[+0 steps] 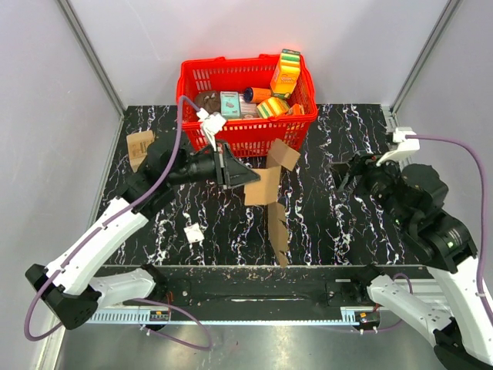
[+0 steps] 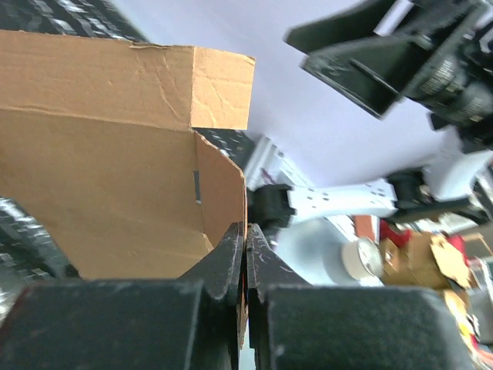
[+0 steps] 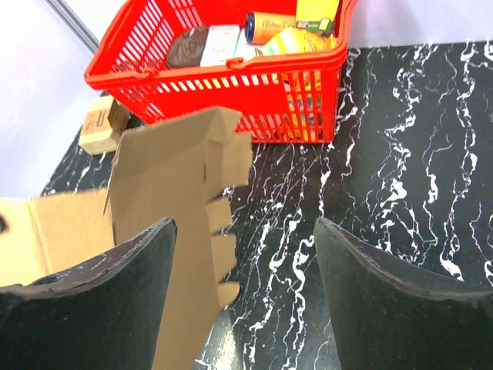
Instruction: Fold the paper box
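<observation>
- Left gripper point(image 2: 246, 245): black fingers pinched tight on one edge of the plain brown cardboard paper box point(image 2: 100, 193).
- Right gripper point(image 3: 245, 297): jaws spread wide, nothing between them, clear of the box.
- One paper box, partly unfolded with loose flaps, over the black white-veined marble table point(image 1: 347, 231), just in front of the red plastic basket point(image 1: 254, 137).
- One basket; at least five colourful printed packages point(image 1: 286, 71) inside.
- One small tan cube-shaped box point(image 1: 140, 146) left of the basket; one small white scrap point(image 1: 194, 233) on the table.
</observation>
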Robot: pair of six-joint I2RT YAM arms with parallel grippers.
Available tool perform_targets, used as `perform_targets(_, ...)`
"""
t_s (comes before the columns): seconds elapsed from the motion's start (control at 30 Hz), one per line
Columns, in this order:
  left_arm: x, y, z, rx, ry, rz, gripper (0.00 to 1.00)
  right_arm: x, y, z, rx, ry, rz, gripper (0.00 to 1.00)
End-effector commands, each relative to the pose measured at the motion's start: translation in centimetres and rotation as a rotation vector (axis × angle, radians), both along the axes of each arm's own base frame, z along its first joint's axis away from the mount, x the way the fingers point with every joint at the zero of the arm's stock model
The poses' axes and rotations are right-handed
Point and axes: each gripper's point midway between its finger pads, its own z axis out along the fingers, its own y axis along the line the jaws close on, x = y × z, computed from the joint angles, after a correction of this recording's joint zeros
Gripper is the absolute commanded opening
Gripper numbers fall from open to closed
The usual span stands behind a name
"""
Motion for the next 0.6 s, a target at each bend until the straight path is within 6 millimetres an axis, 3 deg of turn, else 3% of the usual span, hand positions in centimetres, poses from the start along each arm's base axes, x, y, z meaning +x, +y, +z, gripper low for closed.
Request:
perform_targets(0.0, -5.1, -1.6, 5.5, -0.174, -0.031, -0.169, 0.00, -0.2, -1.2, 3.0, 0.080, -0.112, -0.058, 0.78)
perform_targets(0.17, -8.8, -3.4, 8.1, -0.299, -0.027, -0.316, 0.00, -0.5, -1.8, 3.6, 0.104, -0.138, -0.081, 0.78)
perform_targets(0.27, -9.0, -4.0, 7.2, -0.304, -0.016, -0.343, 0.00, -0.7, -2.5, 4.0, 0.123, -0.154, -0.112, 0.78)
perform_targets(0.37, -7.0, -3.8, 2.9, -0.201, 0.029, -0.231, 0.00, -1.0, -3.2, 4.1, 0.124, -0.166, -0.141, 0.78)
perform_targets(0.43, -5.3, -2.8, -2.5, -0.080, 0.126, -0.142, 0.00, -1.1, -3.6, 4.2, 0.121, -0.169, -0.154, 0.78)
perform_targets(0.47, -4.2, -2.1, -4.2, -0.034, 0.118, -0.082, 0.00, -1.1, -3.9, 4.1, 0.112, -0.166, -0.167, 0.78)
perform_targets(0.5, -3.6, -1.3, -7.5, 0.034, 0.157, -0.036, 0.00, -1.1, -4.0, 4.0, 0.107, -0.164, -0.172, 0.79)
perform_targets(0.57, -1.7, 1.0, -12.1, 0.168, 0.184, 0.094, 0.00, -1.1, -4.1, 3.7, 0.092, -0.159, -0.176, 0.79)
